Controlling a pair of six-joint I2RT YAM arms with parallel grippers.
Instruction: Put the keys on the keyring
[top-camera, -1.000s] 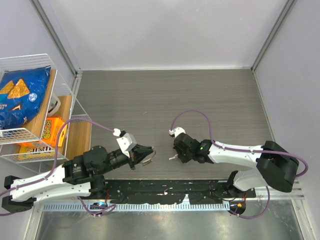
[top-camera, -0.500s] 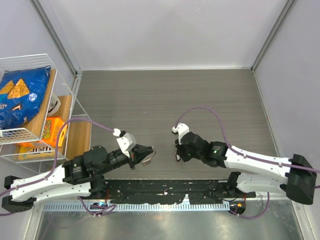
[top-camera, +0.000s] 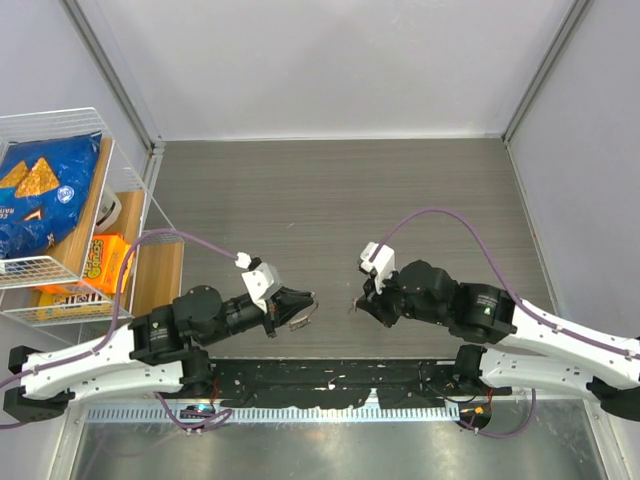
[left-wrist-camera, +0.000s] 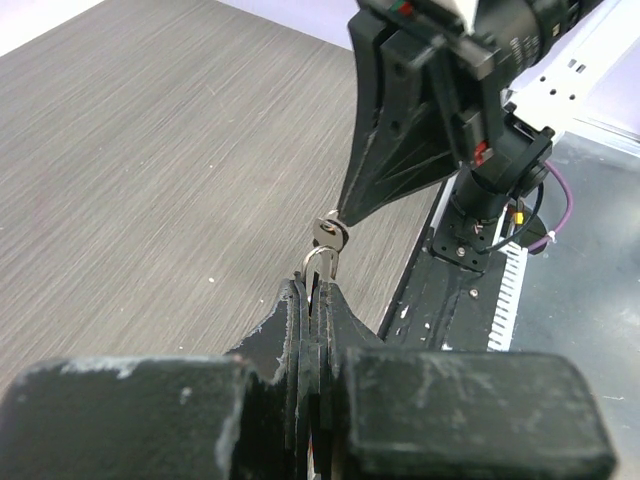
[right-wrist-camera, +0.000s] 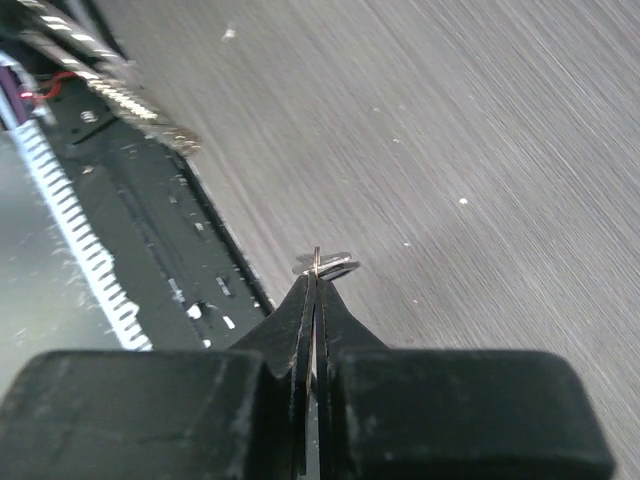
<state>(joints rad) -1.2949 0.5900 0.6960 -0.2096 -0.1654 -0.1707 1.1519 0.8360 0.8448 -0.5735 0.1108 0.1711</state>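
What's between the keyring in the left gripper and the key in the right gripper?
Nothing; only bare table shows between keyring and key in the top external view.

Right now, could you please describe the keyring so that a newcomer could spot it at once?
On the grey table, find the left pincer near the front edge. The keyring is the thin silver wire loop pinched in its tips; the key in the right pincer close by is flat and solid instead.

Lab: walled table (top-camera: 330, 190), snack rack (top-camera: 60, 113)
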